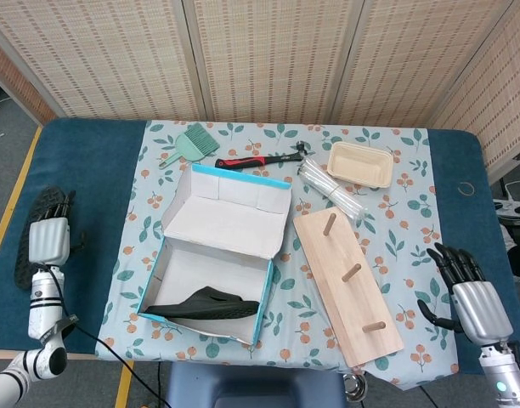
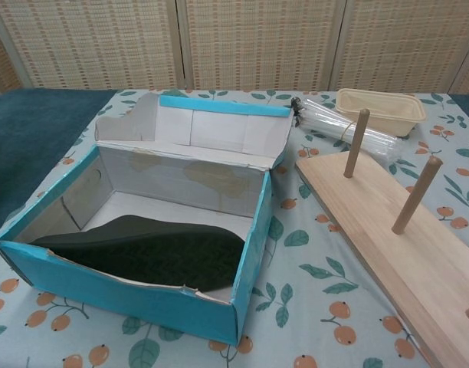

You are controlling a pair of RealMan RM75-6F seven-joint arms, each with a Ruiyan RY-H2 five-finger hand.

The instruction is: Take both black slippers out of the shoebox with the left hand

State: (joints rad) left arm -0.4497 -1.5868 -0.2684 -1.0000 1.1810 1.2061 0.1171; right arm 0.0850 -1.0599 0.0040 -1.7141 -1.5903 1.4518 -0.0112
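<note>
The blue shoebox [image 1: 197, 322] stands open on the flowered cloth, its lid folded back. One black slipper [image 1: 205, 304] lies along its front wall, also plain in the chest view as the slipper [image 2: 150, 249] behind the box wall [image 2: 119, 295]. The other black slipper [image 1: 29, 242] is at the far left edge over the blue cloth, with my left hand [image 1: 49, 240] on top of it, fingers open over its right edge. My right hand [image 1: 472, 297] hangs at the lower right with fingers apart, holding nothing. Neither hand shows in the chest view.
A wooden board with pegs [image 1: 345, 285] lies right of the box. Behind it are a beige tray [image 1: 359, 163], a bundle of clear tubes [image 1: 332, 191], a red-handled hammer [image 1: 256, 160] and a green brush [image 1: 190, 143].
</note>
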